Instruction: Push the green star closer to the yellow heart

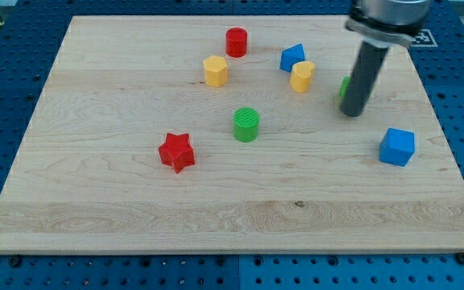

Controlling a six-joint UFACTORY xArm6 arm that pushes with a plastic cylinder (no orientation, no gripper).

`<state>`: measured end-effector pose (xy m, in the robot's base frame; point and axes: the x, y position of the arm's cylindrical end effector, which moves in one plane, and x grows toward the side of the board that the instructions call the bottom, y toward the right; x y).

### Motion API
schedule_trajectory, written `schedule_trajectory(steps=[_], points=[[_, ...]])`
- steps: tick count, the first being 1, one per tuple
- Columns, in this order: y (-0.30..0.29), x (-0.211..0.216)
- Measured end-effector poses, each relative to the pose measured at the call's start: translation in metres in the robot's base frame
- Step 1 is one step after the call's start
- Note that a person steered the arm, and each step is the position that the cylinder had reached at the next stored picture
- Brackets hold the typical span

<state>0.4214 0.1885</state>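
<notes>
The yellow heart (301,76) stands right of the board's middle, near the view's top, just below a blue block (293,58). A green block (342,87), mostly hidden behind my rod, shows only as a sliver to the right of the heart; its shape cannot be made out. My tip (351,113) rests on the board just below and to the right of that green sliver, close against it. The heart and the green block are a short gap apart.
A red cylinder (236,41) and a yellow hexagon (215,71) stand at the top centre. A green cylinder (246,124) is mid-board, a red star (176,151) to its lower left, and a blue cube (397,147) at the right. The wooden board (95,209) lies on a blue pegboard.
</notes>
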Motion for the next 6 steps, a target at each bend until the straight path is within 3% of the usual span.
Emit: schedule_trajectory(steps=[2,3,6], points=[[0.038,0.017],[0.055,-0.008],[-0.015,-0.061]])
